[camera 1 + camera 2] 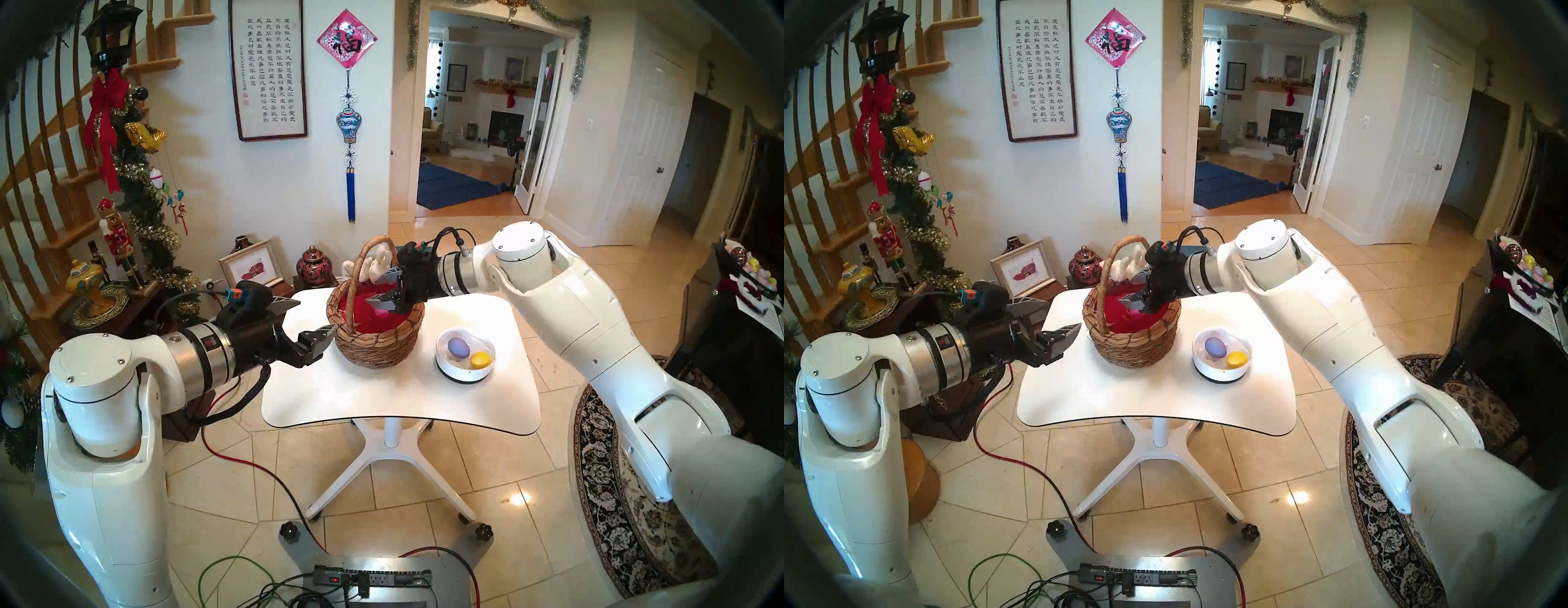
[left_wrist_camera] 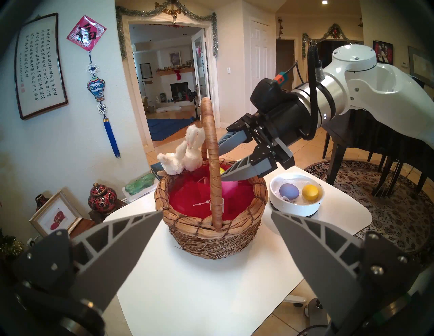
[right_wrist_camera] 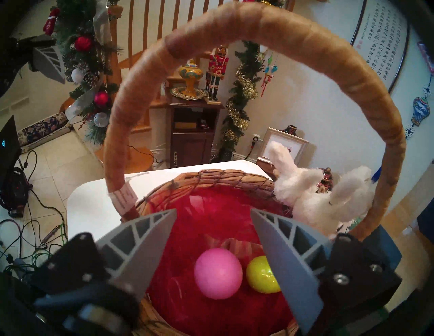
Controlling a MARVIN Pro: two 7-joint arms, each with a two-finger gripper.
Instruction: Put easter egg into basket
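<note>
A: Inside the basket (image 3: 211,180), beneath the right gripper (image 3: 213,215) with its jaws parted and empty, lies the pink egg (image 3: 218,273).

B: The left gripper (image 2: 216,237) waits beside the basket, jaws wide; withdrawing, the right fingers could possibly snag the handle (image 3: 258,25).

white table (image 1: 382,395), white bowl (image 1: 464,371) — nutcracker (image 1: 116,242)

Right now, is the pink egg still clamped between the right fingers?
No: the pink egg lies on the basket's red lining, clear of both fingers.

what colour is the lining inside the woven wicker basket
Red, a crinkled sheer red lining in the round brown woven wicker basket; clearest in the right wrist view.
</note>
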